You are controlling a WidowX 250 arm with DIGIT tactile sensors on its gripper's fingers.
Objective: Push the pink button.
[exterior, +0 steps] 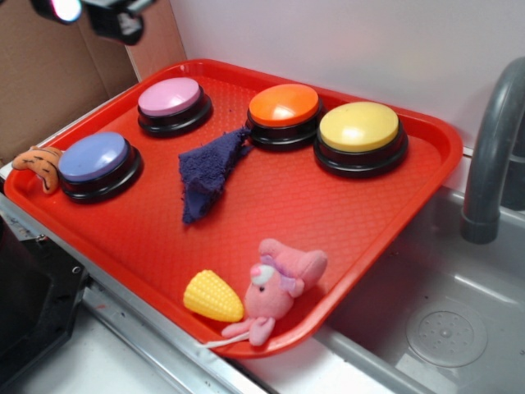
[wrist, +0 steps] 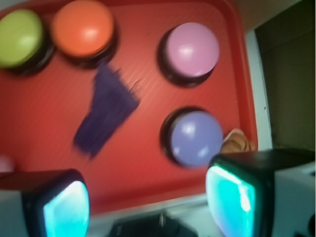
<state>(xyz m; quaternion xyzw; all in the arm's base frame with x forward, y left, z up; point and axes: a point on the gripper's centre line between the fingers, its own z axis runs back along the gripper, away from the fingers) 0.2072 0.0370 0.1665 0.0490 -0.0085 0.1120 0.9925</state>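
Your gripper [wrist: 148,202] hangs high above the red tray's [exterior: 385,213] edge, its two fingers [wrist: 57,205] spread wide apart with nothing between them; in the exterior view only a sliver of it shows at the top left corner. Through the wrist camera, the pink button [wrist: 191,49] lies well ahead of the fingertips, past the blue-lavender button [wrist: 196,137], which sits just ahead of the finger on the picture's right. The gripper is not touching either one.

From the hand, the orange button [wrist: 83,28] and the yellow button [wrist: 19,37] lie farthest away, toward the upper left of the wrist picture. A crumpled purple cloth [wrist: 104,111] lies flat on the tray between the pink and orange buttons, reaching back toward your fingers. An orange plush toy [wrist: 237,142] peeks over the tray rim right beside the blue-lavender button.

In the exterior view, a yellow toy corn [exterior: 213,296] and a pink plush animal [exterior: 275,289] sit at the tray corner farthest from the gripper, touching each other. A grey faucet [exterior: 492,156] rises over the sink [exterior: 443,320] beyond the tray.
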